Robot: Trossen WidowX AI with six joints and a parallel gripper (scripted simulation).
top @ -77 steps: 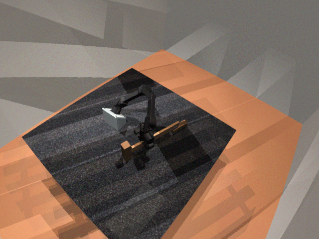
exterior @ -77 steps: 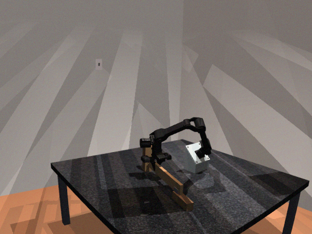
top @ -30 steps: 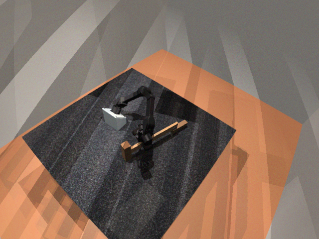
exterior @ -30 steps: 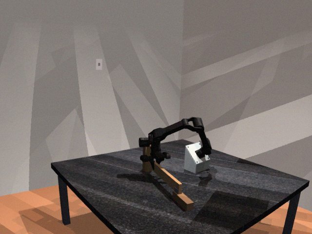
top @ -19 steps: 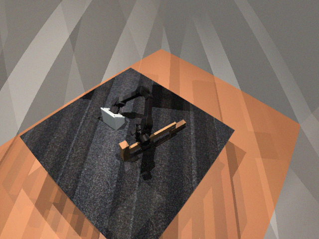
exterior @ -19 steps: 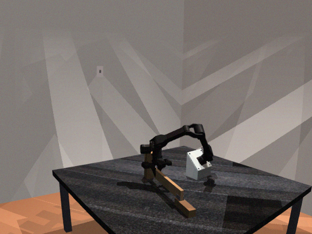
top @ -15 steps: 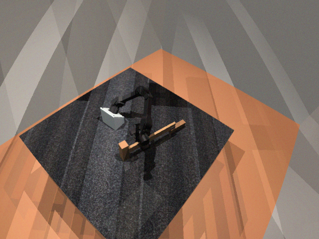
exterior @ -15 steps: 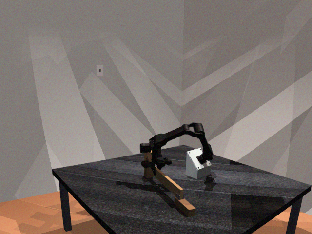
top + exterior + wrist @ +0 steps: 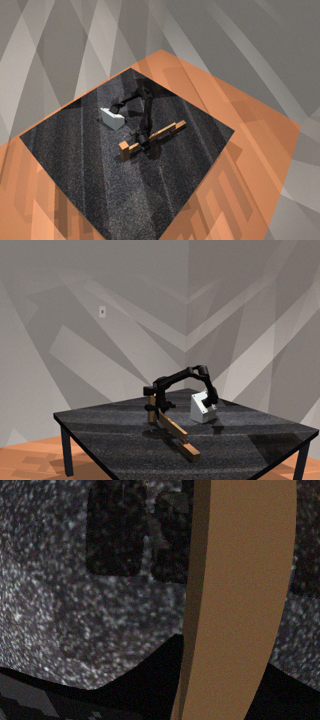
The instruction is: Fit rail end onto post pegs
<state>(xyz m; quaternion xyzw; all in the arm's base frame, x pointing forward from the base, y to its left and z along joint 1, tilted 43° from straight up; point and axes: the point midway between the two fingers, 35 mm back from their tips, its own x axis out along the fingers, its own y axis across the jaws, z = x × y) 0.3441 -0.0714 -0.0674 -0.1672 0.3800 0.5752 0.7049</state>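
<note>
The wooden bed rail (image 9: 164, 131) (image 9: 173, 425) (image 9: 245, 580) runs from the post to the footboard block, its near end raised off the table and looking about level. My gripper (image 9: 143, 146) (image 9: 158, 414) (image 9: 201, 644) is shut on the rail near its post end. That end is right at the face of the upright post (image 9: 125, 152) (image 9: 150, 411); the pegs and holes are hidden, and I cannot tell if a thin gap remains. The rail's far end is over the inner end of the low footboard block (image 9: 181, 124) (image 9: 190, 451); its seating in the bracket is unclear.
A pale grey box with a sloped top (image 9: 113, 123) (image 9: 197, 413) carries the arm's base. The arm (image 9: 147, 111) (image 9: 178, 375) arches from it over to the rail. The dark table (image 9: 85, 165) (image 9: 116, 438) carries everything.
</note>
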